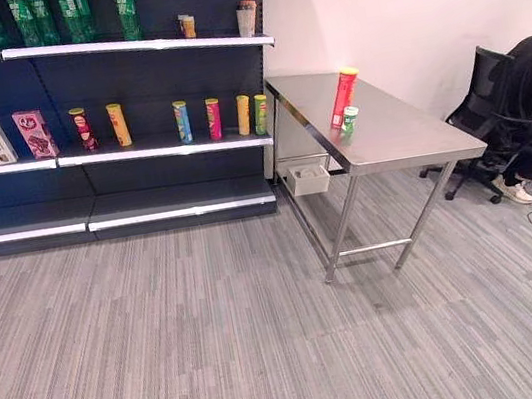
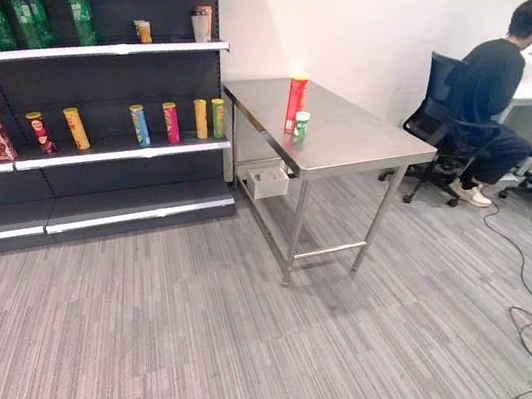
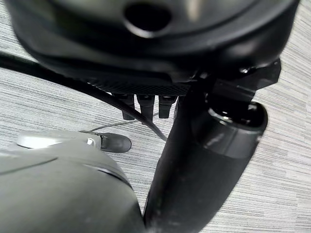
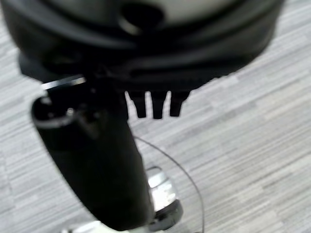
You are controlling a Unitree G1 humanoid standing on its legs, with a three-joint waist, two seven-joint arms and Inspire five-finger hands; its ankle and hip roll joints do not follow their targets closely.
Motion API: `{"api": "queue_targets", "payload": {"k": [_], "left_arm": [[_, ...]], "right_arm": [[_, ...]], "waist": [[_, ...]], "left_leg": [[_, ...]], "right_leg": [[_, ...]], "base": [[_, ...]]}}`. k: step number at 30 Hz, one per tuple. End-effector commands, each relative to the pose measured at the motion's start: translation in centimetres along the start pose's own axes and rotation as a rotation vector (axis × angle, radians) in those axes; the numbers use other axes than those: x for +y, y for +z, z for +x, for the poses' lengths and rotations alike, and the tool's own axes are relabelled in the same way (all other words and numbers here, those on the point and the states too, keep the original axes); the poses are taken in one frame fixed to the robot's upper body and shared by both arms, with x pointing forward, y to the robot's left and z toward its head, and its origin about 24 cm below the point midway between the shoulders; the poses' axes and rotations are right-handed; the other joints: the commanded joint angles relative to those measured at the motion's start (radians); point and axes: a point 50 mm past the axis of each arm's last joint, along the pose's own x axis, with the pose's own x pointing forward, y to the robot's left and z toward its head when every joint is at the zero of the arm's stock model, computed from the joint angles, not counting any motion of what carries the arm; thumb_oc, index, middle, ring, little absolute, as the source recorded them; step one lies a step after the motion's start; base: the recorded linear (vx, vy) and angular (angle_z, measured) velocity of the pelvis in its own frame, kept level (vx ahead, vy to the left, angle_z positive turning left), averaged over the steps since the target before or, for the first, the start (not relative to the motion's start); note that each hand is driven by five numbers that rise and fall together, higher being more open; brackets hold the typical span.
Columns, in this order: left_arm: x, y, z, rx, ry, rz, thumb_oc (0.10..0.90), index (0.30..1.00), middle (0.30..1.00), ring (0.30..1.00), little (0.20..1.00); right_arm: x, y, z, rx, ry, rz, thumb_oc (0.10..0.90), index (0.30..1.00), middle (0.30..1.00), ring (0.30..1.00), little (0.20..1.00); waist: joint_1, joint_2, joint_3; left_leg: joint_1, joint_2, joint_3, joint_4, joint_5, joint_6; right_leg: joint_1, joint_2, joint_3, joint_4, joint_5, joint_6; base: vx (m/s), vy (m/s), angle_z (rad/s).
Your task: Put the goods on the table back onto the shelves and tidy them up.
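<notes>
A tall red tube stands upright on the steel table, near its left edge. A small green can stands right in front of the tube. The dark shelves are to the table's left; the middle shelf holds several upright tubes and two snack boxes. My left hand hangs over the grey carpet with straight fingers and nothing in it. My right hand also hangs over the carpet, fingers straight, holding nothing. Both hands are far from the table.
Green bottles line the top shelf, with two cups at its right end. A white box hangs under the table. A person sits on an office chair right of the table. Open carpet lies in front.
</notes>
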Motion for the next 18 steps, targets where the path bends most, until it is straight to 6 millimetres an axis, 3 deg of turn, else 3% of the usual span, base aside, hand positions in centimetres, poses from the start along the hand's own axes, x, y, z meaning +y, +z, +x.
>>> {"api": "queue_targets", "payload": {"k": [1,18], "left_arm": [[-1.26,2.27,0.16,-0.057,-0.022,0.016,0.800,0.900,0.900,0.900,0.900],[-1.13,1.82,0.15,-0.033,-0.029,0.066,0.800,0.900,0.900,0.900,0.900]], "right_arm": [[-0.51,2.24,0.00,-0.026,-0.043,-0.031,0.800,0.900,0.900,0.900,0.900],[-0.25,2.75,0.01,-0.030,-0.041,-0.126,0.800,0.900,0.900,0.900,0.900]], "waist": [[0.004,0.058,0.047],[-0.001,0.048,0.049]], "left_leg": [[0.033,-0.022,-0.001,0.011,-0.132,-0.015],[0.028,-0.019,-0.004,0.011,-0.130,-0.020]], "right_leg": [[0.035,-0.023,0.043,0.021,-0.083,0.113],[0.026,-0.019,0.040,0.028,-0.092,0.107]], "base": [[0.00,0.000,0.00],[0.00,-0.016,0.00]]}}
